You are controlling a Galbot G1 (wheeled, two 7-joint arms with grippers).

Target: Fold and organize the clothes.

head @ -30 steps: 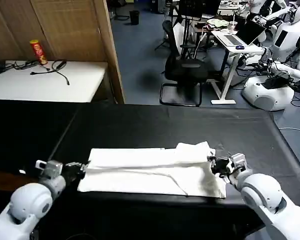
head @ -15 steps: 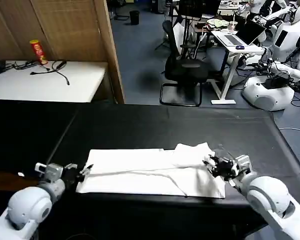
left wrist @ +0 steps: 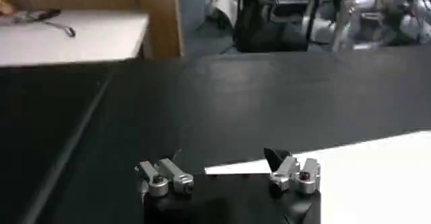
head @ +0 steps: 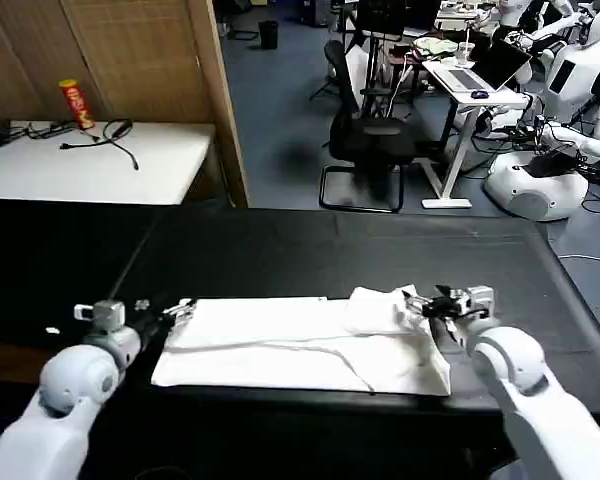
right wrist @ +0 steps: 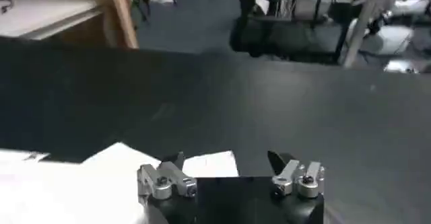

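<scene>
Both arms had glossy white rounded shells w/ ball-like joints. Left gripper (head: pixel 176 309) and right gripper (head: pixel 416 303) each had a black body w/ 2 silver metal finger mounts, each w/ a dark screw, and black pointed fingertips (right wrist: pixel 174 159).

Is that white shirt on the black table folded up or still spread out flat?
Partly folded: the T-shirt lies as a long narrow band with layered edges, one end bunched.

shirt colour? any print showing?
Plain white shirt, no print visible; best in the head view.
</scene>
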